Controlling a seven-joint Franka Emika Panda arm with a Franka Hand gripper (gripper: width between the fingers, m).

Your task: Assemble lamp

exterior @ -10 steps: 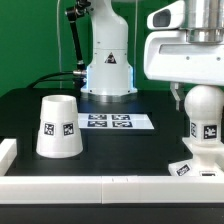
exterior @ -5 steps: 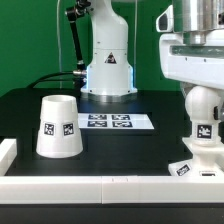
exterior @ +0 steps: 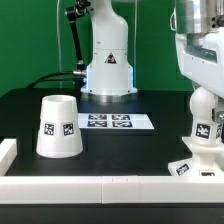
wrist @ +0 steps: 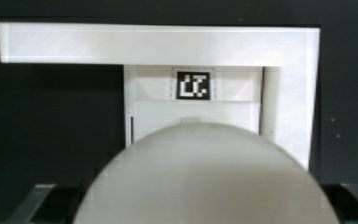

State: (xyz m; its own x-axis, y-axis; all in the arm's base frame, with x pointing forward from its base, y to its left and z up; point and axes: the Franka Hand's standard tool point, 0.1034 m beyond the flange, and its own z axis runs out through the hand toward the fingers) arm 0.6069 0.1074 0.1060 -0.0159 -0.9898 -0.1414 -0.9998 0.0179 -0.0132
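Note:
The round white bulb (exterior: 207,110) stands on the stem of the flat square base (exterior: 190,166) at the exterior view's right, tags on both. The tapered white shade (exterior: 58,126) stands apart, wide end down, at the exterior view's left. My gripper's white hand (exterior: 205,50) hangs just above the bulb. In the wrist view the bulb (wrist: 194,175) fills the foreground between my dark fingers (wrist: 43,205). My gripper (wrist: 194,208) is closed on the bulb. The tagged base (wrist: 149,100) lies beyond.
The marker board (exterior: 108,122) lies flat mid-table behind the shade. A low white wall (exterior: 100,186) runs along the front edge and turns a corner (wrist: 158,45) next to the base. The arm's white pedestal (exterior: 107,60) stands at the back.
My gripper has shifted toward the exterior view's right, still closed on the bulb. The bulb stays on the base. The shade has not moved.

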